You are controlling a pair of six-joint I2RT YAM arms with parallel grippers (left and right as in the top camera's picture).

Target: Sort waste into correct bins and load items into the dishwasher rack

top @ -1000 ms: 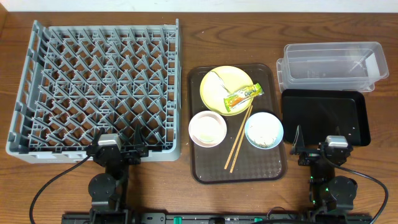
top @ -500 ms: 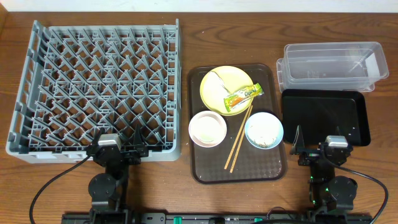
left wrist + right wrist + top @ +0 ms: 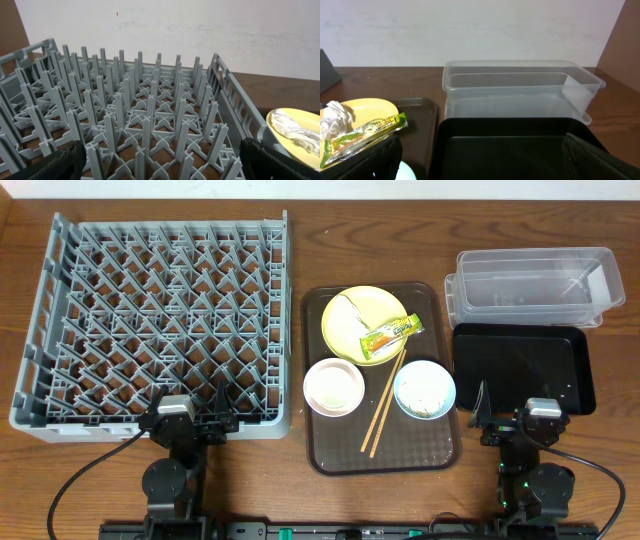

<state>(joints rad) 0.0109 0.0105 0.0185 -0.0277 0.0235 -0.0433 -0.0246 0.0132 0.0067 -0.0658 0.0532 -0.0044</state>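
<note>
Left jaws: spread wide and empty, at the near edge of the grey dishwasher rack (image 3: 160,320) on the counter (image 3: 300,210). Centre: brown tray (image 3: 383,458) carrying the yellow plate (image 3: 350,320) with white paper (image 3: 345,306) and wrapper (image 3: 390,336), pinkish-white bowl (image 3: 334,387), chopsticks (image 3: 384,408) and light-blue bowl (image 3: 424,389). Right: clear tub (image 3: 530,285) behind the black tray (image 3: 520,365); right jaws spread wide and empty, at the black tray's near edge.

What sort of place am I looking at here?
Probably a staged dish-clearing station: a grey dishwasher rack, a littered plate on a brown tray, and a clear tub beside a black tray.
</note>
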